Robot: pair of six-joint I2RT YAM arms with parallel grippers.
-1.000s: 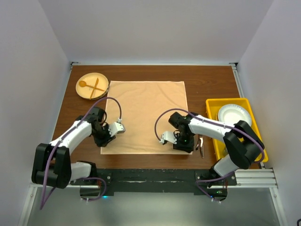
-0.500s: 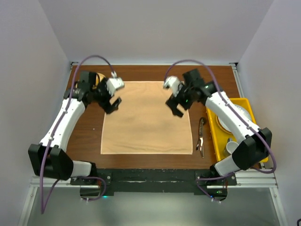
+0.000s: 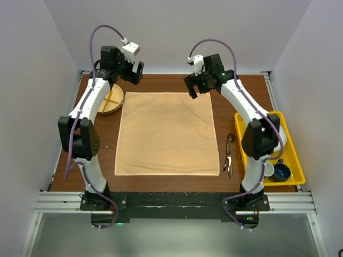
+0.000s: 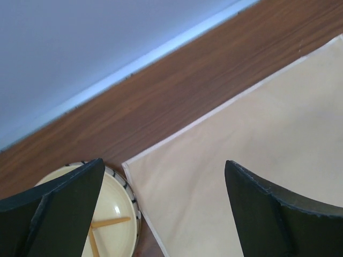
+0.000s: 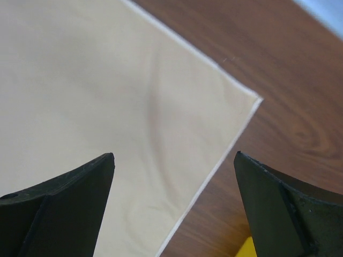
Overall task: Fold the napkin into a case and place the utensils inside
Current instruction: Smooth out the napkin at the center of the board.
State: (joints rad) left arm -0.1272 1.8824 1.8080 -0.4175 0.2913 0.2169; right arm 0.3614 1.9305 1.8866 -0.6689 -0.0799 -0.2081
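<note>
Left pincer (image 3: pixel 134 75) and right pincer (image 3: pixel 194 88) wide, empty; napkin (image 3: pixel 169 131) soft, slippery, so pinch the corner just under each.

Arms: left arm (image 3: pixel 88 107), right arm (image 3: pixel 241 101); white shells, black joints.
Cables (image 3: pixel 211 39): purple, one loop per arm.
Grippers: left gripper (image 3: pixel 135 75), right gripper (image 3: pixel 194 88); black wedge fingers (image 4: pixel 53 214), white cam box on top.
Bases (image 3: pixel 96 203): black.

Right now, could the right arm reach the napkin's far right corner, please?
Probably yes: the right tool hangs open high above the napkin, whose corner lies bare with nothing between.
</note>
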